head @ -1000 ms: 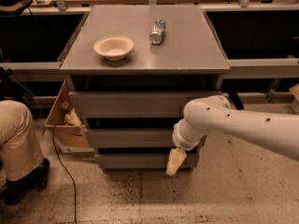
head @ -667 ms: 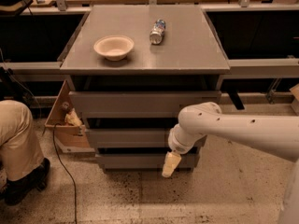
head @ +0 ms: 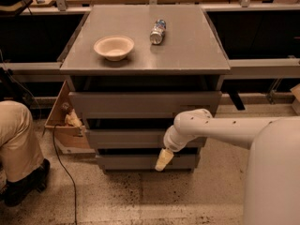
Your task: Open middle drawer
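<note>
The grey cabinet [head: 145, 60] has three flat drawer fronts. The middle drawer [head: 126, 138] is the second one, its front roughly in line with the other two. My white arm reaches in from the right, its wrist in front of the middle drawer's right part. My gripper [head: 163, 160] hangs down from the wrist with cream-coloured fingers, in front of the lowest drawer's front. The top drawer [head: 140, 104] is above.
On the cabinet top stand a cream bowl [head: 114, 47] and a can [head: 158, 31] lying on its side. A person's leg [head: 18, 144] and shoe are at the left, beside a cardboard box [head: 65, 121] and a black cable [head: 65, 172] on the floor.
My arm and gripper have moved left along the drawer fronts. The drawers have not visibly moved.
</note>
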You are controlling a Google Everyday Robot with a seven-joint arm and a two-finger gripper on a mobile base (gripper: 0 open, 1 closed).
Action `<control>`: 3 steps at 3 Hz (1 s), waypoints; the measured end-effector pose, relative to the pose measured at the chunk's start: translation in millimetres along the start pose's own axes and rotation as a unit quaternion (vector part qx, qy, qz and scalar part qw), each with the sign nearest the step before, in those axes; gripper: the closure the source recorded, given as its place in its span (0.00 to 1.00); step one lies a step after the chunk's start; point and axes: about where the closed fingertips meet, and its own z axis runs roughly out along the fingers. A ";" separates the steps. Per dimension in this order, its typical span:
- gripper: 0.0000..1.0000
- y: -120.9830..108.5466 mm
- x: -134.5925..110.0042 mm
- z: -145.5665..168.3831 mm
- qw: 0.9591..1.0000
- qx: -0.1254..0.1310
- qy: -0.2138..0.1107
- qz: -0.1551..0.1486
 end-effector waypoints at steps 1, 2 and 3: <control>0.00 -24.9 5.7 20.7 0.999 0.026 -0.008 0.018; 0.00 -46.9 7.1 37.1 0.998 0.053 -0.015 0.025; 0.00 -67.6 0.6 45.1 0.997 0.075 -0.021 0.021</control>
